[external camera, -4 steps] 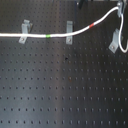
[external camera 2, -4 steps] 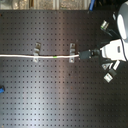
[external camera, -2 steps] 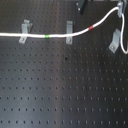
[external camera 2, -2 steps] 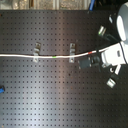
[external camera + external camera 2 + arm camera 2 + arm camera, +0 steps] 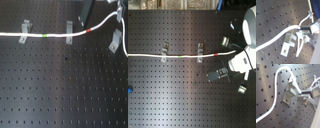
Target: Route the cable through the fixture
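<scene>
Cable (image 5: 30,35) lies stretched across the black perforated table (image 5: 65,95), running from the first exterior view's left through the first clip (image 5: 23,31) and the second clip (image 5: 69,32), with its green band (image 5: 45,36) between the two and its red band (image 5: 89,31) just past the second, where the cord lifts toward the claw (image 5: 120,12) at the upper right. In the second exterior view the same line reads flat through both clips (image 5: 164,51), then climbs to the arm's end. A third clip (image 5: 116,41) stands apart from the cord, below where it rises, and both wrist views show this clip (image 5: 291,90) just beside the fingers (image 5: 304,96), the cable curving over it without sitting in its slot. The claw looks clamped on the cable partway along, though the fingertips are small and blurred. Two clips appear done and the last is in hand; the next move probably calls for carrying the held part across and down so the cord drops into that slot, keeping tension gentle enough not to pull it from the earlier clips.
</scene>
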Robot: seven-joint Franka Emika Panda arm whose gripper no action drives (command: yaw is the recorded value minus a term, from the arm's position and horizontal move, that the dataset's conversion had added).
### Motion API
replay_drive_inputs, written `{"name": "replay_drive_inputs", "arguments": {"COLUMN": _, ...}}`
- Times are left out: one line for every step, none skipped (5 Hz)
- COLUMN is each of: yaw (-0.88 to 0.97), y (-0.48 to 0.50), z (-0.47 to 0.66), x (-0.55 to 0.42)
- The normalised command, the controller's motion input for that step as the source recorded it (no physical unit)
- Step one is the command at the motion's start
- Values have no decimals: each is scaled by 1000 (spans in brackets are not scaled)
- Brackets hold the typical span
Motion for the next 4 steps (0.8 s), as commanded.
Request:
{"name": "replay_drive_inputs", "arguments": {"yaw": -840, "y": 21, "z": 155, "x": -138}}
{"name": "replay_drive_inputs", "arguments": {"yaw": -711, "y": 49, "z": 38, "x": -255}}
{"name": "replay_drive_inputs", "arguments": {"yaw": -263, "y": 197, "z": -1, "x": -243}}
{"name": "replay_drive_inputs", "arguments": {"yaw": -129, "y": 251, "z": -1, "x": -296}}
